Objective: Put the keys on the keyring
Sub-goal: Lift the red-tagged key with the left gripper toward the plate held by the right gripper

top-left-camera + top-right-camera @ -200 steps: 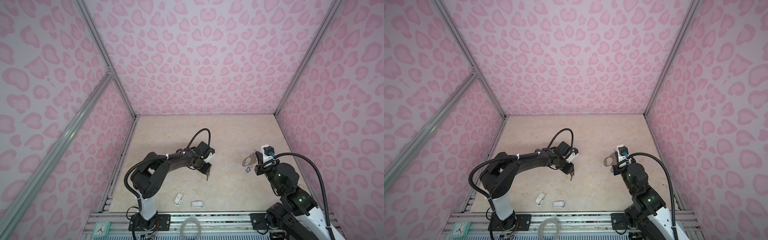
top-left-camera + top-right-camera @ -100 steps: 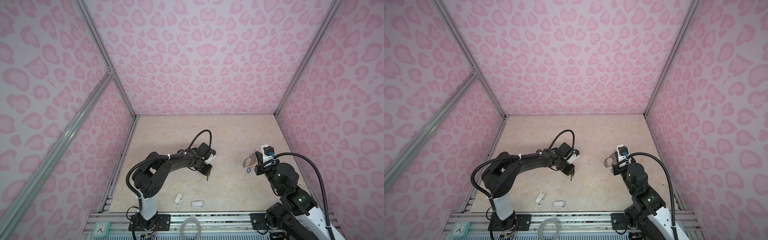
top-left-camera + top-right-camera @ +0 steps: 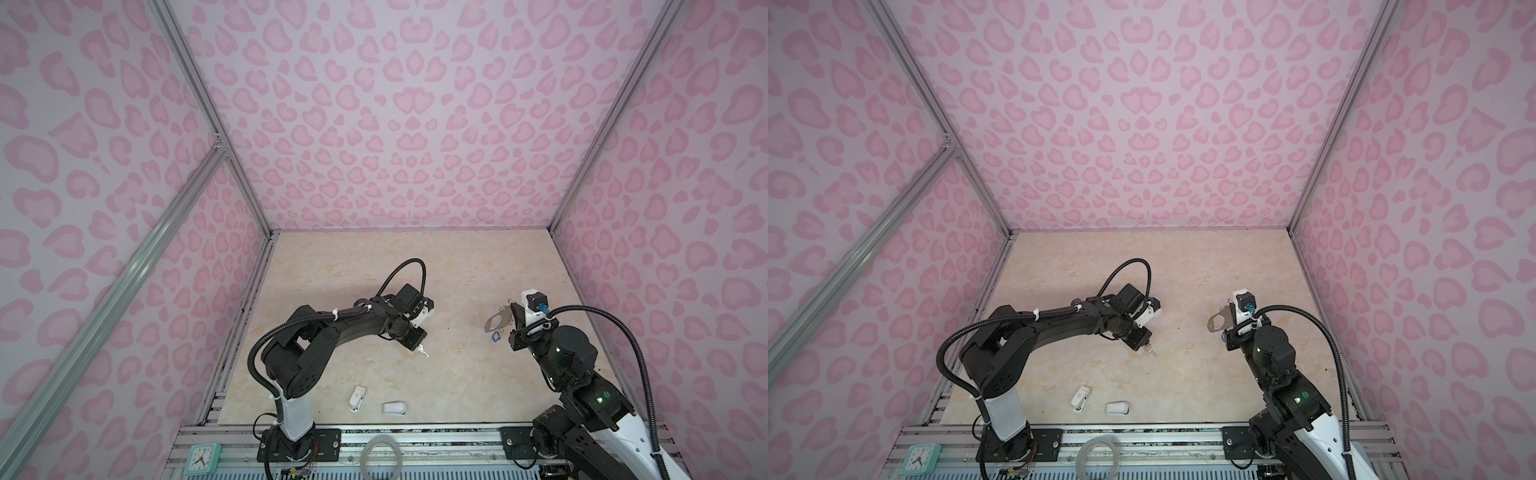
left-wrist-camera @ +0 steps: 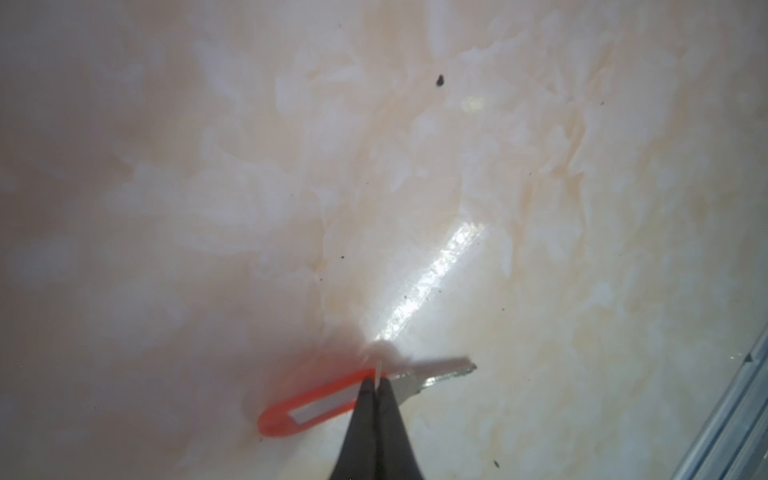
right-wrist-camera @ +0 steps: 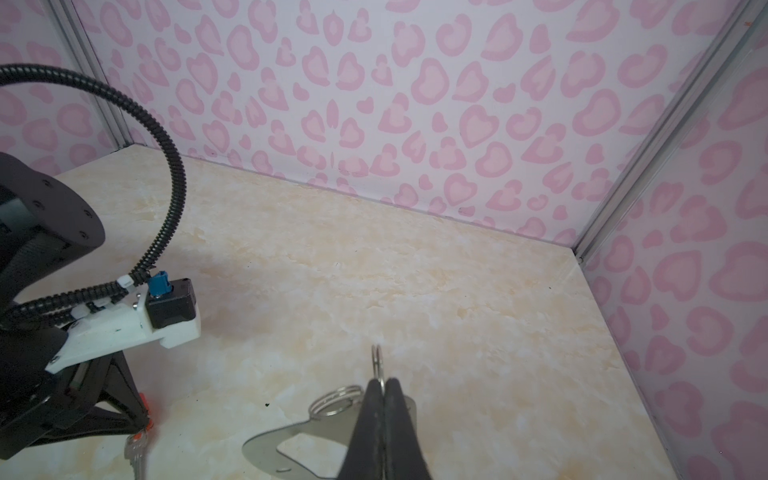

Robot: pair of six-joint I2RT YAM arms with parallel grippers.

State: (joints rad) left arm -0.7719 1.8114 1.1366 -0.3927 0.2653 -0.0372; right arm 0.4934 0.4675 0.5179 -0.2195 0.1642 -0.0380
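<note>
Left wrist cam: left gripper (image 4: 376,384) clamped on red key (image 4: 316,409) at the tag-blade joint, key on table (image 4: 540,208). In a top view only its blade shows. Right gripper (image 5: 384,384) clamped on keyring (image 5: 299,440), well apart from it. Blue key (image 3: 496,336) hangs below the keyring, seen in the top views only.

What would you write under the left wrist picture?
Shut left gripper pinches the red-orange key on the pale tabletop.

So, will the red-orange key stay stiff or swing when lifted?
Probably swings: the left gripper pinches the red-orange key only where tag meets blade, so both ends may dangle. It looks thin and light; the smooth blade could slip.
</note>
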